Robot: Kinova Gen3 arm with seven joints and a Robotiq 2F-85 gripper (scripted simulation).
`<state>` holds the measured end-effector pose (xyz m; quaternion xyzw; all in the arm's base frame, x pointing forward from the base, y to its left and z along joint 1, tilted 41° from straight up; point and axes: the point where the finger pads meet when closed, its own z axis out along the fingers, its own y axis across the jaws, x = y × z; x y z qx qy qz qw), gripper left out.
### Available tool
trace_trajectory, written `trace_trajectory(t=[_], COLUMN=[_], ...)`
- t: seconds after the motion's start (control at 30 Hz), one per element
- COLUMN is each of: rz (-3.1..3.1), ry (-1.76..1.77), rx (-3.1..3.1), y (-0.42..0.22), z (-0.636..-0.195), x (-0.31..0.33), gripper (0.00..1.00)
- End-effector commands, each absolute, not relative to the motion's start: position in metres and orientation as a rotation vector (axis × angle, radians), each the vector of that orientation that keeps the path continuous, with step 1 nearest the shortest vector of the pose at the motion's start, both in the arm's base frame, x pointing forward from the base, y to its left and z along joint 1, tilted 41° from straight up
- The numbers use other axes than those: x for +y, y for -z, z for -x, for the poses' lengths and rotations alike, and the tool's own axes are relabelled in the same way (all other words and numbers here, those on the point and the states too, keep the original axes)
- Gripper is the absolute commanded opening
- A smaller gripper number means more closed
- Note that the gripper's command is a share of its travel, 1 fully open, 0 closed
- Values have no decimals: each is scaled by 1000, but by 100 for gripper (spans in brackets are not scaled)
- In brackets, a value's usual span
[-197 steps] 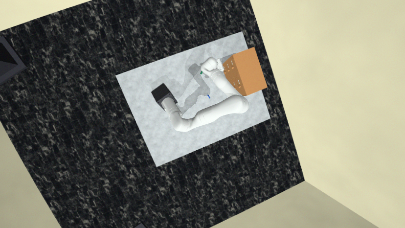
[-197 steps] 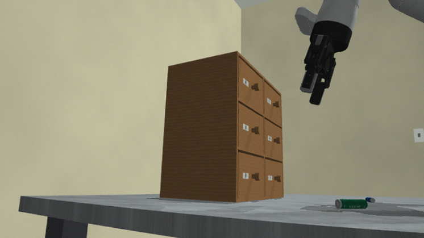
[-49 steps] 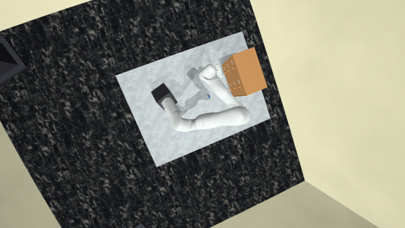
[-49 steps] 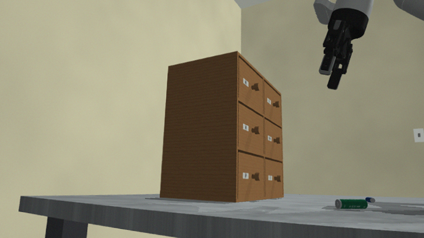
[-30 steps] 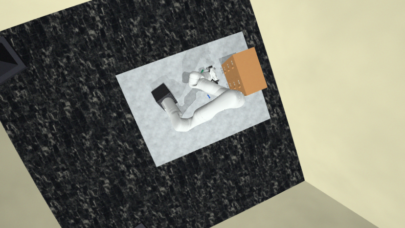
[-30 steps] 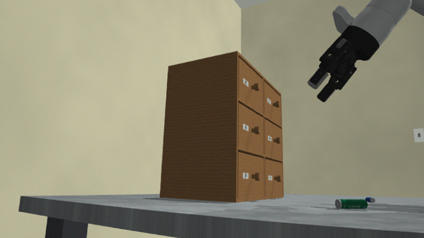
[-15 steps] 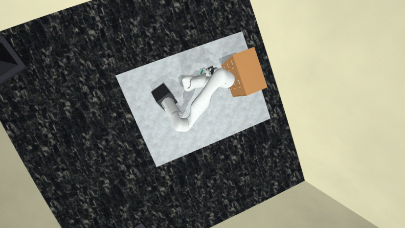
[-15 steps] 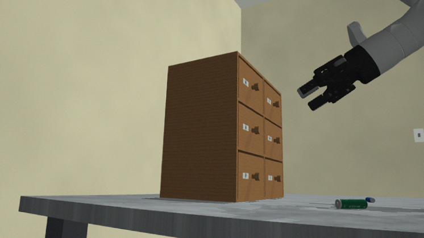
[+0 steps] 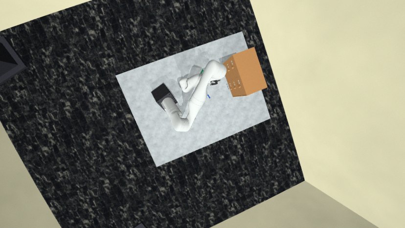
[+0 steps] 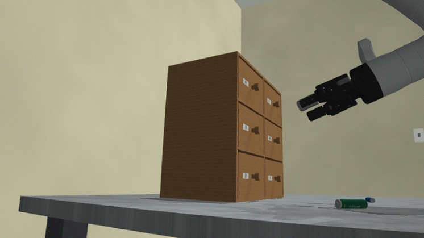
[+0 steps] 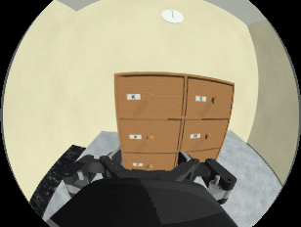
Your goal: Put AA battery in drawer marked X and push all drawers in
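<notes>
The chest (image 9: 253,70) (image 10: 200,127) (image 11: 186,98) stands upright with its visible drawers pushed in. The middle left drawer (image 10: 249,140) (image 11: 166,139) has a small label that looks like X, and a knob (image 10: 255,129) (image 11: 150,137). A green battery (image 9: 202,71) (image 10: 352,204) and a smaller blue battery (image 9: 208,96) (image 10: 369,200) lie on the table; their size markings are unreadable. My gripper (image 9: 214,82) (image 10: 306,110) (image 11: 150,158) is open and empty, in front of the chest, tilted down toward it, well above the table and touching nothing.
The other drawers show labels that look like K at top left, S at top right, M at middle right and P at bottom left. The bottom right label is unreadable. The chest stands near an edge of the table (image 9: 226,113) (image 10: 135,212). The arm's base (image 9: 162,91) is at the opposite side.
</notes>
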<state>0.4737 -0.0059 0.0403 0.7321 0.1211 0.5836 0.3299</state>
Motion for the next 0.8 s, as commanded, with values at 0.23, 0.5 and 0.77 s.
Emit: trace_trajectory(t=[0.23,0.5,0.77], rz=[-1906,-1906,-1906], ry=[-1522,-1522,-1522], rx=[338,338,338], y=[-32,-32,-32], z=[-471,-471,-471], x=[-10,-10,-10], gripper=[100,33,33])
